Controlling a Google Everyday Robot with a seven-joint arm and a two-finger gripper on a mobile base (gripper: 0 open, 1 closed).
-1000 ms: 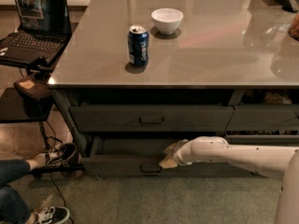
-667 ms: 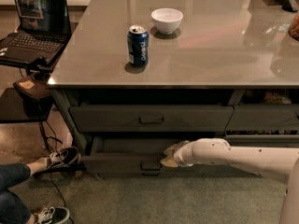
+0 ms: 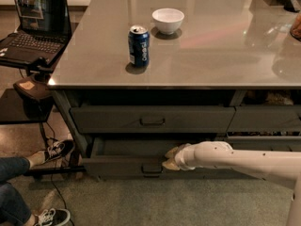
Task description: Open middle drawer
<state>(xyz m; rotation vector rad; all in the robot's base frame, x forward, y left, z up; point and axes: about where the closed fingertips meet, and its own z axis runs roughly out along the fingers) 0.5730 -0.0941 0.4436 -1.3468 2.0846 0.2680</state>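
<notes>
At front edge of middle drawer (image 3: 117, 166), gripper (image 3: 170, 158)

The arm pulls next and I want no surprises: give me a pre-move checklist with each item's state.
1. Gripper at the middle drawer's front edge, just right of its handle: ok.
2. Firm hold on the drawer: cannot tell.
3. Middle drawer partly out, grey inside showing: ok.
4. Carpet in front of the drawer free; a person's shoe lies off its left end: ok.
5. Can and bowl upright on the tabletop: ok.
</notes>
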